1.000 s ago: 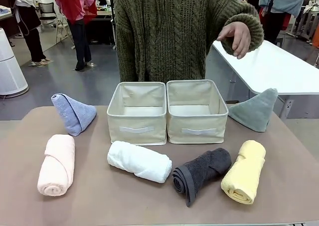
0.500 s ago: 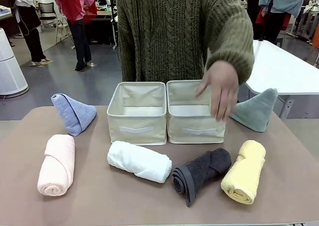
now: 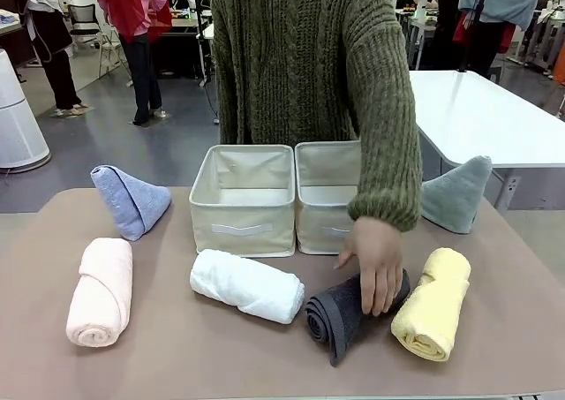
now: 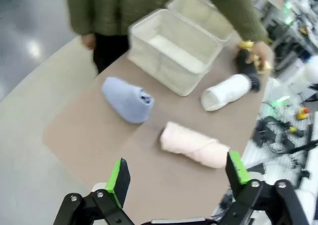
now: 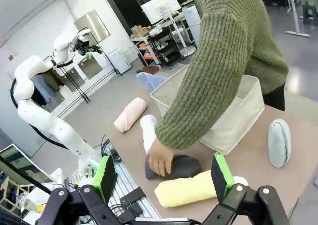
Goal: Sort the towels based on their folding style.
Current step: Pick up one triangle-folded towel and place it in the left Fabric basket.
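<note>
- Presently apart and empty: left gripper [image 4: 178, 173], pads spread wide above the near part of the table [image 3: 177, 356], clear of every towel.
- Likewise apart and empty: right gripper [image 5: 163, 173], hanging high off the table's edge, nothing between the pads.
- Clock positions below read in the front view, from the table's centre.
- 12 o'clock: left bin [image 3: 243, 207] and right bin [image 3: 320, 213], side by side with walls meeting; right bin partly hidden behind a green knitted sleeve [image 3: 384, 144].
- 10 o'clock: blue cone [image 3: 131, 200], lying tilted, at 9 o'clock of the left bin and apart from it.
- 8 o'clock: pink roll [image 3: 100, 291], lying flat, long axis running roughly 12 to 6.
- 6 o'clock: white roll [image 3: 247, 285], lying flat, near the left bin's front wall but not touching.
- 5 o'clock: dark roll [image 3: 340, 316], lying flat, open end toward 7 o'clock, with the person's hand [image 3: 375, 263] laid on its far end, fingers draped over the top.
- 4 o'clock: yellow roll [image 3: 433, 307], lying flat just beside the dark roll; contact between them impossible to tell.
- 2 o'clock: teal cone [image 3: 456, 194], standing tip up, at 3 o'clock of the right bin.
</note>
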Available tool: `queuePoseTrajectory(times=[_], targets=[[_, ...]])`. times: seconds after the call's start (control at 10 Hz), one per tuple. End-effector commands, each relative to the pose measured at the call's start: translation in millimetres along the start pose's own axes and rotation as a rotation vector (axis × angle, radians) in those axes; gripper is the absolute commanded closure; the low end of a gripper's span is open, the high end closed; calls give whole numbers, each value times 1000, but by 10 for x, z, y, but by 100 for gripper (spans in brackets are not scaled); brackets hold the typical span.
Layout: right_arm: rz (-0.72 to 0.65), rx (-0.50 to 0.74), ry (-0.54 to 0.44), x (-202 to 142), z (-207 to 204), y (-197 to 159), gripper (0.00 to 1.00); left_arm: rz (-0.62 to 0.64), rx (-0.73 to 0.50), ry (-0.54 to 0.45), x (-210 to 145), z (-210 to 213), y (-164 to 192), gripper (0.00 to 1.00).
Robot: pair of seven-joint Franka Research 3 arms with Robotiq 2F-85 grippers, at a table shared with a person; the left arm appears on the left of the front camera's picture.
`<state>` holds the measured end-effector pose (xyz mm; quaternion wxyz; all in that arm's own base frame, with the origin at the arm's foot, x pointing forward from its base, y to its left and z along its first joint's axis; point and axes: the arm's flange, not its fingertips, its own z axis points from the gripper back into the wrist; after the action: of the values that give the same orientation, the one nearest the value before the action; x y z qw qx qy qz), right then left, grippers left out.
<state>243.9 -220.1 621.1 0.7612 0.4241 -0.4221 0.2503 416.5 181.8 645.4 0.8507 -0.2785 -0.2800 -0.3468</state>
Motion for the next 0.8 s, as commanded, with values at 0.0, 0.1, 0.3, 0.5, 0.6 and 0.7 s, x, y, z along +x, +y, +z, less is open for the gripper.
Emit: queuePoseTrajectory(times=[0.0, 0.1, 0.3, 0.5, 0.6, 0.7], targets=[[22, 13, -12, 16, 0, -13, 0, 166, 118, 289, 364, -636, -139, 0], [22, 13, -12, 16, 0, -13, 0, 207, 199, 378, 493, -955, -158, 0], [22, 13, -12, 16, 0, -13, 0, 252, 340, 471, 572, -1578, -141, 0], [22, 13, -12, 16, 0, -13, 0, 237, 372, 437, 536, -1920, -161, 0], [22, 13, -12, 16, 0, -13, 0, 178, 273, 369, 458, -1682, -270, 0], [22, 13, -12, 16, 0, -13, 0, 237, 359, 463, 580, -1959, -158, 0]])
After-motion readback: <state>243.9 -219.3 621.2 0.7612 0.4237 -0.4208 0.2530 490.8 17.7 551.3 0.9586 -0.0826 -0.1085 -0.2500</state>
